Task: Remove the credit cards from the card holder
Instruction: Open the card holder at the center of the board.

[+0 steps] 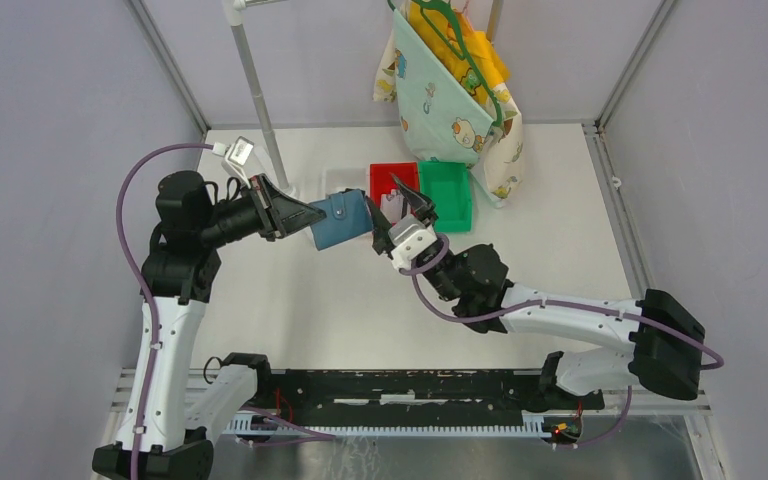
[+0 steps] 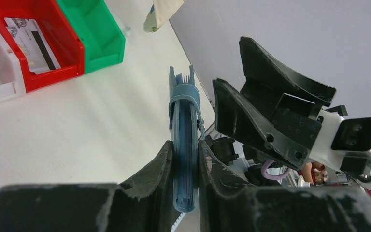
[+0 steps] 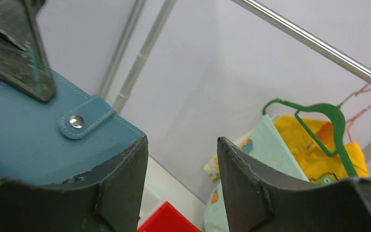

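Card holder [image 1: 340,222] — red bin [image 1: 378,171], green bin [image 1: 447,196] behind

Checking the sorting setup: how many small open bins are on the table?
3, in a row at the far side of the white table: a white plastic bin on the left, a red plastic bin in the middle, a green plastic bin on the right. None looks hidden.

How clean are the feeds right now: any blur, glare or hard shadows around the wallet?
Top view: even light, faint shadows on the table, wallet sharp. Left wrist view: the left gripper, clamped on the wallet, blurs near the lens; wallet edge and red bin crisp. Right wrist view: the open right gripper looks soft; only a small glint on the snap.
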